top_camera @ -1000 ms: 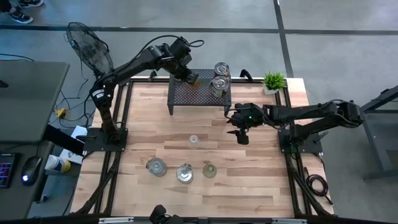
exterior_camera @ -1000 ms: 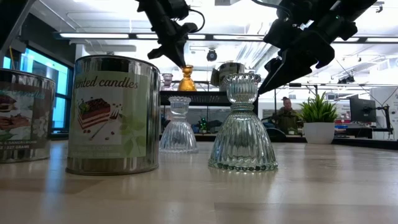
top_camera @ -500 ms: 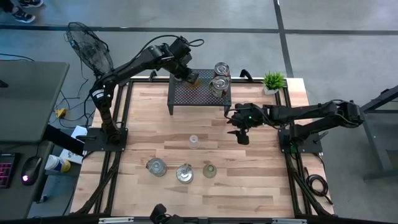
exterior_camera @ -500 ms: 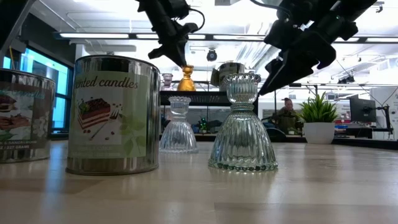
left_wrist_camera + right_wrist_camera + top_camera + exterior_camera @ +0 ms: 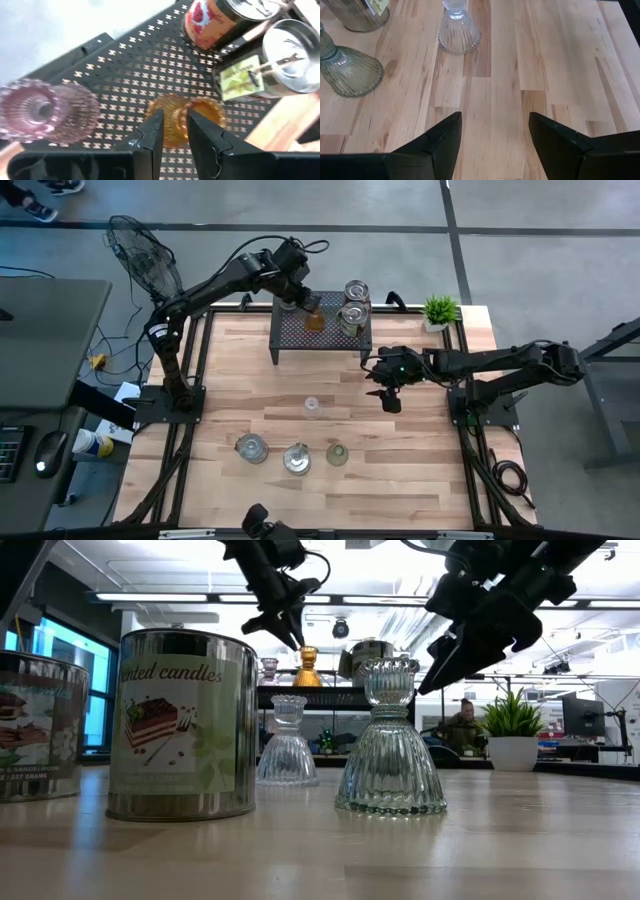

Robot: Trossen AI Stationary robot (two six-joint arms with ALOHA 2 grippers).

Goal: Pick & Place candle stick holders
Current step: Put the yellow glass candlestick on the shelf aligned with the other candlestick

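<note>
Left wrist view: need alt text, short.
Two dark fingers of the left gripper hang just above an amber candle holder standing on a black perforated rack. A pink ribbed glass holder stands on the same rack to one side, and two candle tins to the other.

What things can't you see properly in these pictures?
- Amber holder: in the left wrist view the left claw covers its middle, so whether the claw touches it is unclear.
- Pink holder: blurred, cut off by the edge in the left wrist view.
- Pale green holder: its top is cut off in the right wrist view.
- Tin: its label's first word is cut short.
</note>
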